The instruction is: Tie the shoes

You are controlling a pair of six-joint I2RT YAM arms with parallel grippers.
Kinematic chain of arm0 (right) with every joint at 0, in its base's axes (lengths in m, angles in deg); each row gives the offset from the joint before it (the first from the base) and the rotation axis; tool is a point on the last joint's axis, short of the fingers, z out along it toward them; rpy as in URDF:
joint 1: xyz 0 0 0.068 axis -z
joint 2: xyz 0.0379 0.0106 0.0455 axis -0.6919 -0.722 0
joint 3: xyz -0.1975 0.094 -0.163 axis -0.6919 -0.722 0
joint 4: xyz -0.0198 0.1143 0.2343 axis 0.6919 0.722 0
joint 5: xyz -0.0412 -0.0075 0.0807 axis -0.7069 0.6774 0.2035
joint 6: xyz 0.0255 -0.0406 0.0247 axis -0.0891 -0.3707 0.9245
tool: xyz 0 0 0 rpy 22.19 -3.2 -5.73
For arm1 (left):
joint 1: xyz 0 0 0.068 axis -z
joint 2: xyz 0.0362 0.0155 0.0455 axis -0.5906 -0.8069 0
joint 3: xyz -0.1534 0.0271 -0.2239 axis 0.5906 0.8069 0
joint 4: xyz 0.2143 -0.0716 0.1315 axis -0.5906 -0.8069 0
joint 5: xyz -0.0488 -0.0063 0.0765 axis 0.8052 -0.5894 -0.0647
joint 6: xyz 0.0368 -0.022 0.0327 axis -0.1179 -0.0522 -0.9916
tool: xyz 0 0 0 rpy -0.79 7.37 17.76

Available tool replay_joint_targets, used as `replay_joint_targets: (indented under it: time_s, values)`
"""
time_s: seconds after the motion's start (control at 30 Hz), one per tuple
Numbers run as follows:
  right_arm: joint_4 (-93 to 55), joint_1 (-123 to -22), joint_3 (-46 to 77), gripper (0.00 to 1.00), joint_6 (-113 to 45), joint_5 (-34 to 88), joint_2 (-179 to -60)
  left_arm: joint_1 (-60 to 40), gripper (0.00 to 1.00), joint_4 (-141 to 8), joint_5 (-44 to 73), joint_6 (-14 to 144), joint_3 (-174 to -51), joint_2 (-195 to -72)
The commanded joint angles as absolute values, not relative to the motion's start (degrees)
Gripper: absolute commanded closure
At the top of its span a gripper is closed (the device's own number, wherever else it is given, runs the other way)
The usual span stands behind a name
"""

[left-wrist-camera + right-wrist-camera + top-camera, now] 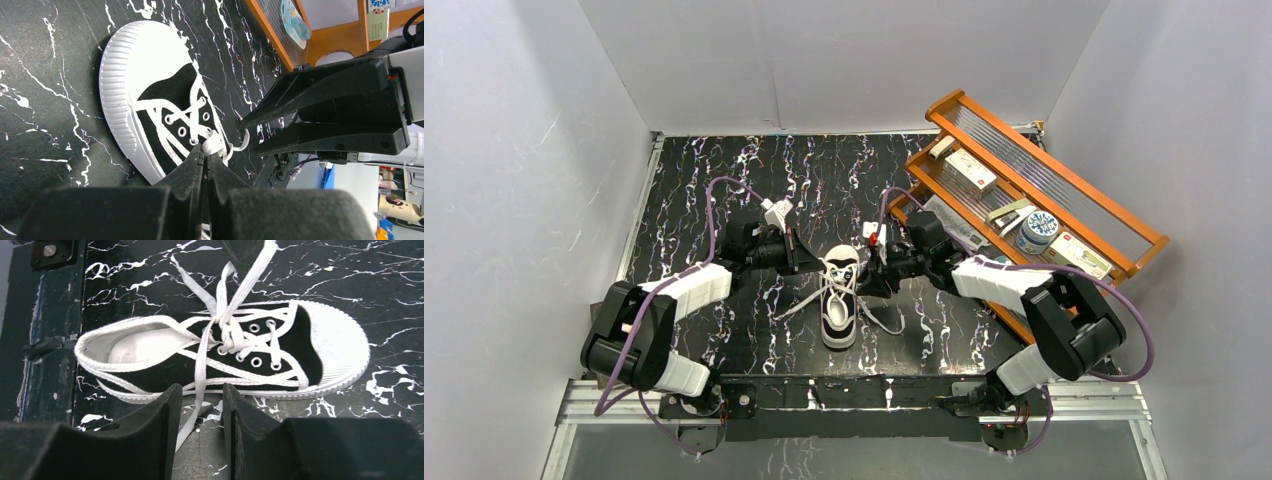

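The small black sneaker (839, 308) with white sole and toe cap lies on the black marbled table, toe away from the arms' bases. It also shows in the left wrist view (165, 100) and the right wrist view (280, 347). My left gripper (816, 262) is at the shoe's left side, shut (206, 150) on a white lace (216, 143) at the eyelets. That lace rises taut from a crossing over the tongue (227, 335). My right gripper (865, 270) is open (201, 390) beside the shoe's right side. A loose lace end (197, 410) runs down between its fingers, unclamped.
An orange wooden rack (1034, 190) with small boxes and a round tin leans at the right back, close behind the right arm. White walls enclose the table on three sides. A metal rail (854, 395) runs along the near edge.
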State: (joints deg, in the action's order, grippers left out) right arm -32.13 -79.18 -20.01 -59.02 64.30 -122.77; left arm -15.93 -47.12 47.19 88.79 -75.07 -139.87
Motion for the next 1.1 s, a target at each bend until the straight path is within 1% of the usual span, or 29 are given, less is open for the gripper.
replay_joint_targets:
  time_s: [0.0,0.1,0.2,0.4,0.6,0.67,0.87,1.0,1.07]
  values:
    - [-36.6,-78.8,-21.3,0.57,-60.3,69.5,-123.1,-15.7,1.0,-47.5,47.9,89.3,-75.6,-136.6]
    - [-38.0,-78.8,-22.5,0.58,-60.1,68.6,-123.6,-15.7,1.0,-47.3,48.0,89.4,-75.3,-136.2]
    - [-38.3,-78.8,-22.6,0.61,-59.8,68.6,-125.1,-15.7,1.0,-47.3,48.1,89.5,-75.1,-135.9]
    - [-41.8,-78.9,-22.9,0.65,-57.4,67.8,-126.8,-15.7,1.0,-47.7,48.4,89.5,-75.0,-135.1]
    - [-45.3,-78.9,-23.5,0.75,-53.2,68.7,-128.4,-15.7,1.0,-47.3,48.8,89.9,-75.0,-135.1]
    - [-46.6,-78.9,-24.0,0.83,-51.1,68.9,-127.7,-15.7,1.0,-47.2,49.0,90.1,-75.0,-135.0]
    - [-50.6,-79.0,-25.9,1.0,-44.7,68.5,-125.3,-15.6,1.0,-47.0,49.3,90.3,-74.3,-133.7]
    - [-52.6,-79.2,-27.1,1.0,-41.2,66.4,-124.6,-15.6,1.0,-48.1,49.4,90.6,-73.4,-132.1]
    - [-52.0,-79.4,-26.1,1.0,-37.1,64.9,-124.4,-15.6,1.0,-49.1,49.7,90.6,-73.1,-130.5]
